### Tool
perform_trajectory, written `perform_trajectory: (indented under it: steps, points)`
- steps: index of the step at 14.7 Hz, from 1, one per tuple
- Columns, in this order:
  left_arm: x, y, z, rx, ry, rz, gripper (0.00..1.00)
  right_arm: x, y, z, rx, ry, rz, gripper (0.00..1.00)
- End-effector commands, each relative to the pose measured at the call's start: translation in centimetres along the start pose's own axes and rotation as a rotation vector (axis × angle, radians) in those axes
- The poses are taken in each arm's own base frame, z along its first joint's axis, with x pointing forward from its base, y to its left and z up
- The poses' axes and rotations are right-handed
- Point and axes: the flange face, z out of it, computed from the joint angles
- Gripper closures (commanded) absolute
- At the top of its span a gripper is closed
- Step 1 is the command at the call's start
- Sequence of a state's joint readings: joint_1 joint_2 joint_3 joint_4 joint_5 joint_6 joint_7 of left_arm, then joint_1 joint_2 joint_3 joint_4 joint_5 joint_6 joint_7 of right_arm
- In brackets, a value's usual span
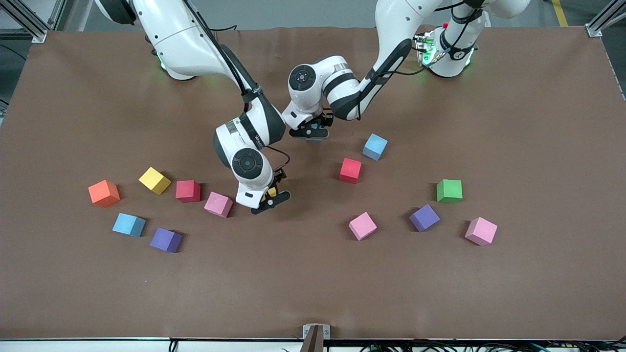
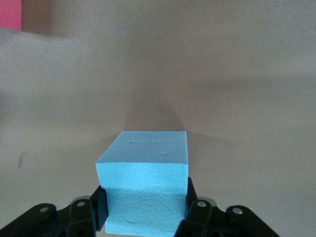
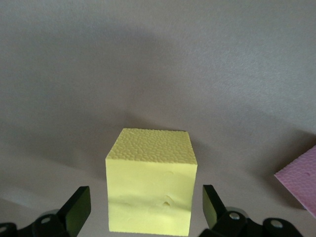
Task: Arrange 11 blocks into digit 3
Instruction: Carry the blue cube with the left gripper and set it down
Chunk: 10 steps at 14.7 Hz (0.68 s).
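My left gripper [image 1: 313,137] [image 2: 143,202] is shut on a light blue cube [image 2: 143,158], held low over the middle of the table. My right gripper [image 1: 270,198] [image 3: 145,207] stands open around a yellow cube [image 3: 150,168] [image 1: 271,191] on the table, with a gap at each finger. Beside it lies a pink cube [image 1: 218,204] [image 3: 301,180]. Loose toward the right arm's end lie red [image 1: 188,190], yellow [image 1: 154,180], blue [image 1: 129,225] and purple [image 1: 166,240] cubes. Toward the left arm's end lie blue [image 1: 375,146], red [image 1: 350,170], green [image 1: 449,190], pink [image 1: 362,226], purple [image 1: 424,217] and pink [image 1: 481,231] cubes.
An orange cube [image 1: 103,193] sits nearest the right arm's end of the brown table [image 1: 313,293]. A wide bare strip runs along the table's edge nearest the front camera. A pinkish-red cube's corner [image 2: 10,15] shows in the left wrist view.
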State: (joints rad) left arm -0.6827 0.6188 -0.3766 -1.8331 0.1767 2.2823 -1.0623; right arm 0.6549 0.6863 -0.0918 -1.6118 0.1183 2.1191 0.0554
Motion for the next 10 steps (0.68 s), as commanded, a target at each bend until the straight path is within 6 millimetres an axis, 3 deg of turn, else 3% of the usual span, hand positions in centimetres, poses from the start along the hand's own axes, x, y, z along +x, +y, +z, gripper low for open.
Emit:
perform_trajectory:
  steps: [1, 3, 4, 5, 6, 10]
  points:
    - [0.5, 0.2, 0.2, 0.02, 0.016, 0.008, 0.57, -0.9, -0.4, 0.6, -0.004, -0.017, -0.006, 0.0]
    - [0.5, 0.2, 0.1, 0.019, 0.018, 0.008, 0.53, -0.9, -0.7, 0.6, -0.005, -0.012, -0.009, 0.0]
    - [0.6, 0.2, 0.1, 0.019, 0.019, 0.007, 0.43, -0.9, -0.7, 0.7, -0.006, -0.012, -0.009, 0.01]
    - [0.7, 0.3, -0.1, 0.015, 0.022, 0.006, 0.07, -0.9, -0.6, 0.8, -0.006, -0.013, -0.009, 0.03]
    - [0.9, 0.2, -0.3, 0.013, 0.022, 0.002, 0.0, -1.0, -0.5, 0.8, -0.006, -0.016, -0.009, 0.06]
    - [1.5, -0.3, -2.5, 0.001, 0.045, -0.055, 0.0, -1.0, -0.5, 0.8, -0.008, -0.016, -0.01, 0.34]
